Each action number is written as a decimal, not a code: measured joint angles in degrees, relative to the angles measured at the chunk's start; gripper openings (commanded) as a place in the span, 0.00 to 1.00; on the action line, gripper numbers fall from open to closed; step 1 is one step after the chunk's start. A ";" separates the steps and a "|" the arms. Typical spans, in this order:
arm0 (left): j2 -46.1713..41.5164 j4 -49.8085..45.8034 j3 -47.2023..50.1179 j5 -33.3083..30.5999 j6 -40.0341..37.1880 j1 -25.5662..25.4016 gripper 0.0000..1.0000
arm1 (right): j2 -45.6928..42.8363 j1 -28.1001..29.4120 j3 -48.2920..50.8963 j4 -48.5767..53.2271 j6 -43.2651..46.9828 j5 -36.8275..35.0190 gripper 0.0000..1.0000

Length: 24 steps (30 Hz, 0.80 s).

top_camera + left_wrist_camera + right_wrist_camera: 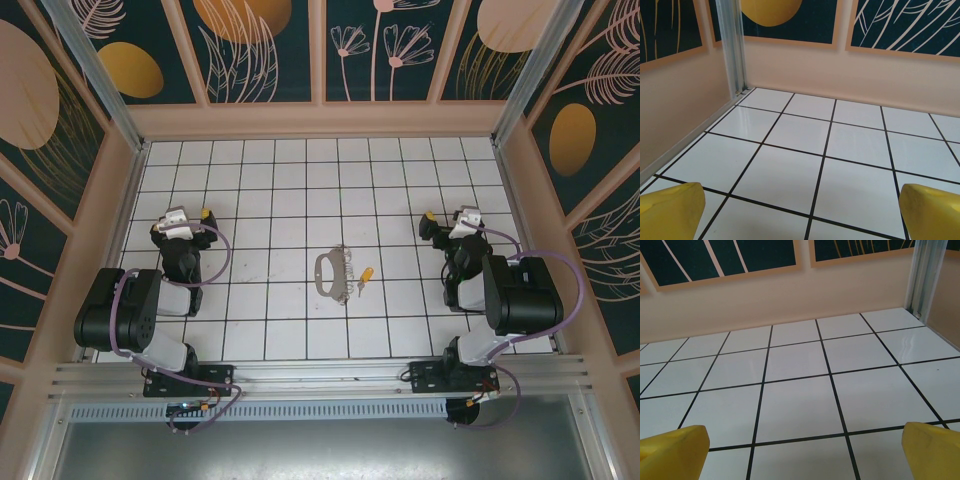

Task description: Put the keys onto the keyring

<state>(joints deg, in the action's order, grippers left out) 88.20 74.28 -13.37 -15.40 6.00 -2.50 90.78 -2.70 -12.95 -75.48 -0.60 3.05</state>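
Lying near the middle of the white tiled desk [270, 200], the keyring [322, 272] is a thin grey D-shaped loop, its long side running near to far. Small silvery keys [345, 290] sit at its right edge; whether they touch it I cannot tell. The yellow-orange-headed key [366, 274] lies tilted just right of them. The left fingers [670, 210] and right fingers [672, 450] stand wide apart, holding nothing, well off to either side.
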 measured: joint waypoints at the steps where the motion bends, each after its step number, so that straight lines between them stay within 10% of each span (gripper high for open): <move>1: 0.00 0.00 0.00 0.00 0.00 0.00 0.99 | 0.00 0.00 0.00 0.00 0.00 0.00 0.99; 24: -2.93 -3.74 -0.04 0.63 -0.11 0.00 0.99 | -5.95 0.17 0.26 3.98 -0.46 -3.43 0.99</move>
<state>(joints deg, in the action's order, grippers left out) 85.27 70.54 -13.41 -14.76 5.89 -2.50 84.84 -2.52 -12.69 -71.50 -1.06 -0.38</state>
